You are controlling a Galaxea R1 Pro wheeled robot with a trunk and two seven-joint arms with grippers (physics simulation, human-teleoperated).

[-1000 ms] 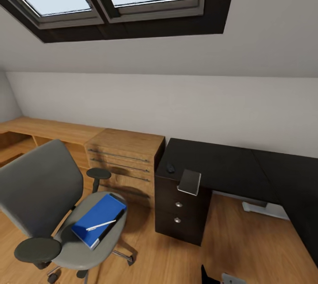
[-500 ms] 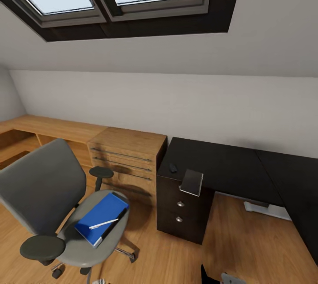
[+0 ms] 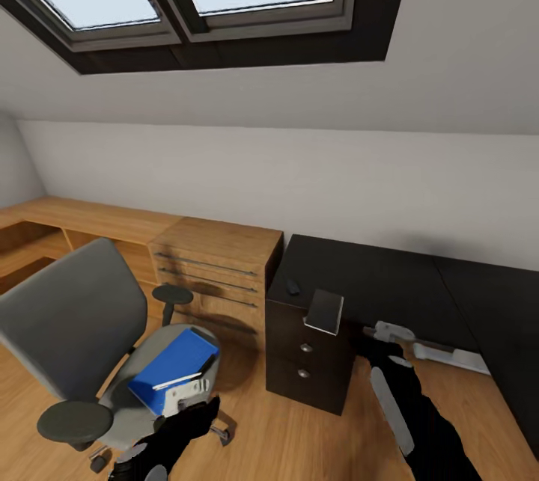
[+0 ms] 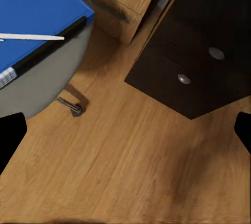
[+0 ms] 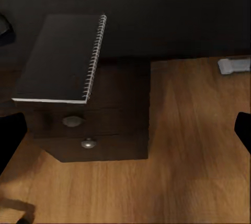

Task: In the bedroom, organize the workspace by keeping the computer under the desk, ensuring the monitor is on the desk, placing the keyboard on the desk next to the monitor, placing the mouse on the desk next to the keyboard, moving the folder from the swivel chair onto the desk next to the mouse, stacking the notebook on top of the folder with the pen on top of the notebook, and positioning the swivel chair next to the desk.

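The swivel chair (image 3: 71,316) stands at the left with the blue folder (image 3: 171,363) on its seat and the white pen (image 3: 178,381) across the folder. My left gripper (image 3: 192,394) hovers open just in front of the seat; its wrist view has the folder (image 4: 31,15) and pen (image 4: 31,37). The grey notebook (image 3: 323,311) overhangs the black desk (image 3: 382,279) above the pedestal, near a small dark mouse (image 3: 292,286). My right gripper (image 3: 389,333) is open right of the notebook (image 5: 63,59). Monitor, keyboard and computer are out of view.
A light-wood chest (image 3: 217,268) with bar handles stands between chair and desk pedestal (image 3: 303,361). A low wooden shelf (image 3: 75,218) runs along the left wall. The desk's white foot (image 3: 445,352) lies on the wood floor under the sloped ceiling.
Both arms have come up into the head view, the left toward the chair seat, the right toward the desk's front edge. The camera shifted slightly; the objects stayed put.
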